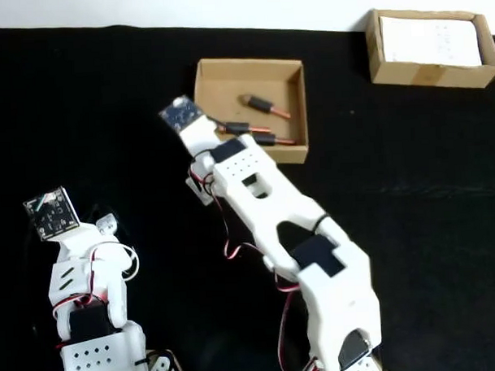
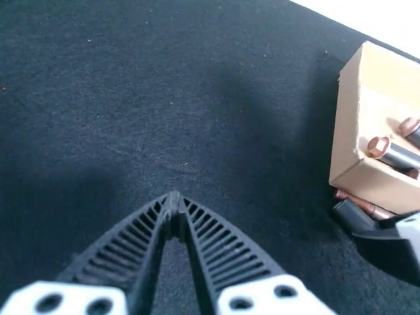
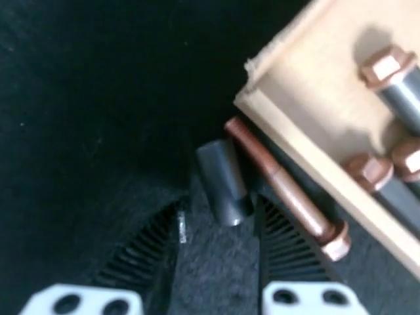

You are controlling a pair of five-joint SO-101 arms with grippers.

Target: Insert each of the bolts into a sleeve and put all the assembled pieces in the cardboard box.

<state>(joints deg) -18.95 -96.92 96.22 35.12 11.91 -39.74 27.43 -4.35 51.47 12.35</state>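
Note:
In the right wrist view a dark sleeve (image 3: 223, 182) lies on the black cloth just outside the cardboard box (image 3: 295, 141). A bare copper bolt (image 3: 285, 190) lies beside it along the box's outer wall. My right gripper (image 3: 220, 213) is open, and the sleeve's near end sits between its fingertips. Three assembled pieces (image 3: 387, 75) lie in the box (image 1: 203, 89). My left gripper (image 2: 172, 205) is shut and empty over bare cloth, well away from the box (image 2: 367, 151). From there the loose sleeve and bolt (image 2: 354, 211) show by the box wall.
A second cardboard box (image 1: 426, 72) holding white paper stands at the back right. The right arm (image 1: 264, 201) stretches diagonally across the middle of the table. The left arm (image 1: 88, 281) stands at the front left. Black cloth (image 1: 412, 228) covers the table.

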